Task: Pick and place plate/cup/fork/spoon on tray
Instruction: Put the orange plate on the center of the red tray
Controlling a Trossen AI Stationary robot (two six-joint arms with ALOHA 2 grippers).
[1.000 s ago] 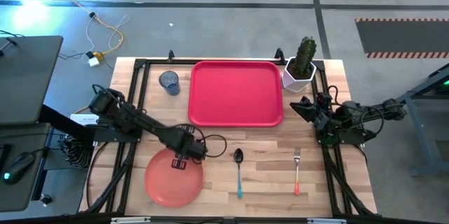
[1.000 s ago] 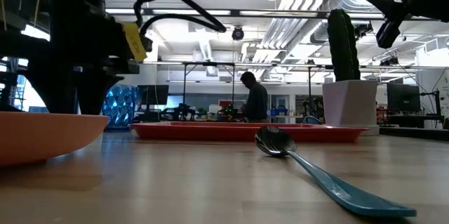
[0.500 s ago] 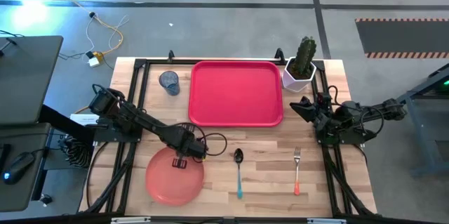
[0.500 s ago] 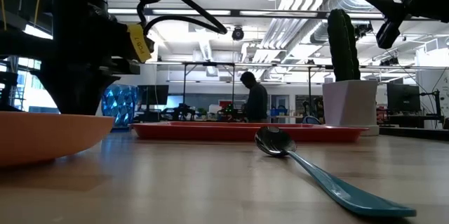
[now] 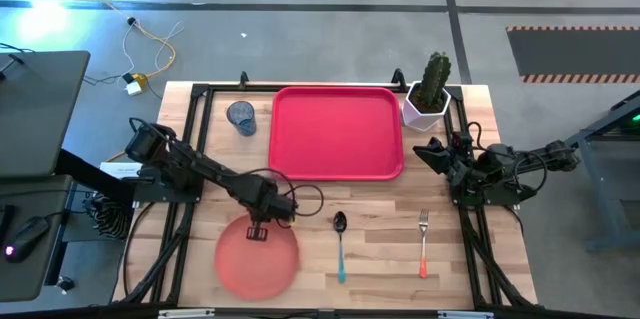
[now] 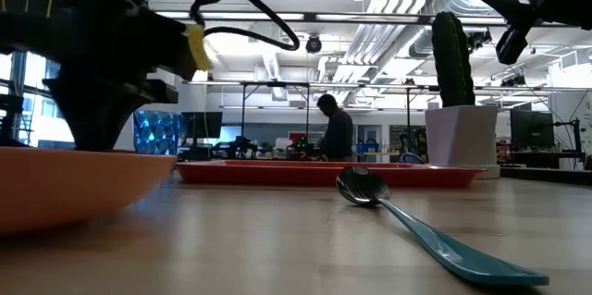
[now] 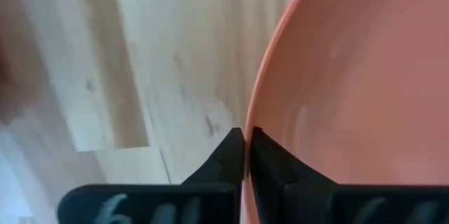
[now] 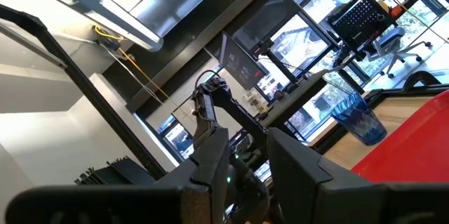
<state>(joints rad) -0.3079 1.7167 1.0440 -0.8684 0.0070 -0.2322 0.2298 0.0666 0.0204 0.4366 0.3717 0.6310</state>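
The salmon-pink plate (image 5: 258, 261) lies at the table's near left and fills the low view's left side (image 6: 65, 184). My left gripper (image 5: 258, 230) is shut on its far rim. The red tray (image 5: 337, 131) lies at the far middle, with the blue cup (image 5: 241, 116) standing to its left. The teal-handled spoon (image 5: 340, 245) and the orange-handled fork (image 5: 423, 244) lie flat on the wood nearer the front. My right gripper (image 5: 432, 149) waits open above the table's right side, holding nothing. My left gripper pinches the plate's far rim (image 7: 247, 122) between its two fingers, one finger on the inside of the rim and one on the outside. The fingers come from above, pointing down. In the low view the plate's underside (image 6: 55, 216) still looks to be on the table.
A white pot with a cactus (image 5: 428, 94) stands at the tray's far right corner. Bare wood lies between the plate, the spoon and the tray's near edge. A person (image 6: 335, 133) stands in the room far beyond the table.
My left gripper has shut and taken hold of the plate's far rim. The plate has shifted a little toward the table's right and near edges. My right arm has kept still.
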